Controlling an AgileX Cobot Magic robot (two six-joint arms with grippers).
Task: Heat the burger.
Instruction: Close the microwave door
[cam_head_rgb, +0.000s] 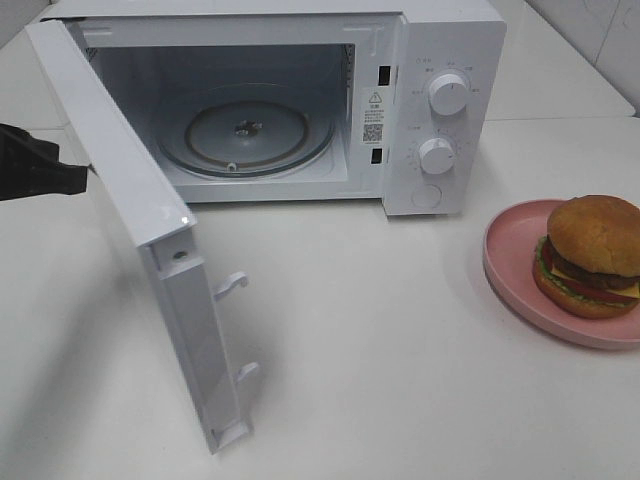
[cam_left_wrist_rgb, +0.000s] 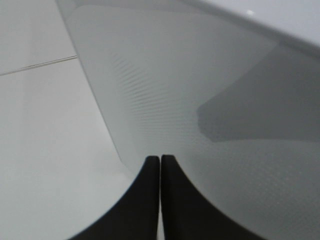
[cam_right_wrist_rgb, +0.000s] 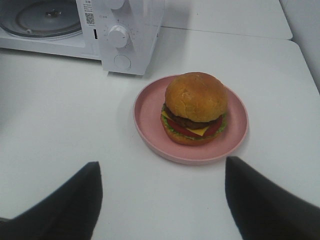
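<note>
With the microwave door open, loading comes next: the right claw (fingers apart, empty) must grasp the burger; left claw pressed together.

A staged kitchen corner, likely a lab mock-up: a white microwave stands open on a plain white table, a burger waits on a pink plate, and pale tiled wall shows behind.
</note>
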